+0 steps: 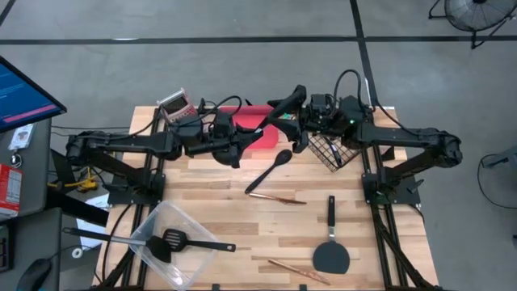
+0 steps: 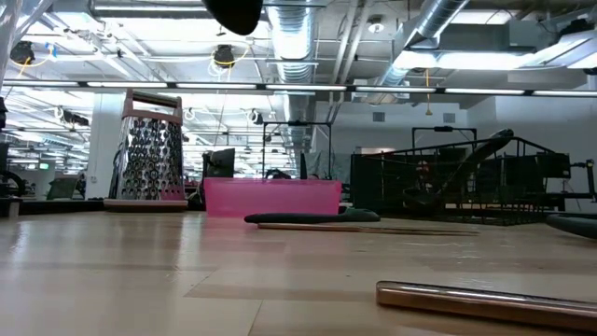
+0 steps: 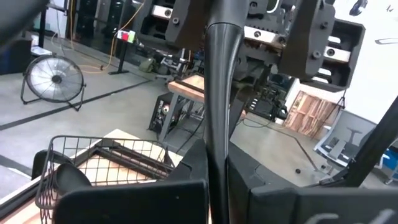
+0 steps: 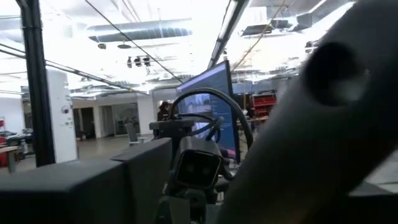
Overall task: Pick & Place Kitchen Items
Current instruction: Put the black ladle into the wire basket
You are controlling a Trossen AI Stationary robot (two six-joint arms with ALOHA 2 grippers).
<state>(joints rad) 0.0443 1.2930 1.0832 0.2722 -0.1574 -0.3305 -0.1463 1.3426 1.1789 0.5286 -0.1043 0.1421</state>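
Note:
A long black utensil (image 1: 279, 109) hangs in the air over the table's far middle, between my two arms. My left gripper (image 3: 216, 183) is shut on its handle and comes in level from the table's left. My right gripper (image 3: 249, 25) faces it from the right, open. One of its fingers (image 3: 186, 18) stands on either side of the handle's free end, which has a hang hole (image 4: 336, 74). I cannot tell whether they touch it. A black spoon (image 1: 271, 168), a black spatula (image 1: 331, 246) and two copper-coloured pieces (image 1: 279, 196) (image 1: 295, 269) lie flat on the wood. My left gripper pinches the black utensil's handle (image 3: 216, 155) between its two fingers, coming level from the table's left. The handle runs on past the fingertips, slanting toward the far right and the right gripper. The utensil is lifted clear of the table.
A clear container (image 1: 190, 263) at the near left holds a black slotted turner (image 1: 182, 240). A wire basket (image 1: 331, 149) stands at the far right, a pink tray (image 1: 252, 133) at the far middle and a metal grater (image 1: 175, 103) at the far left.

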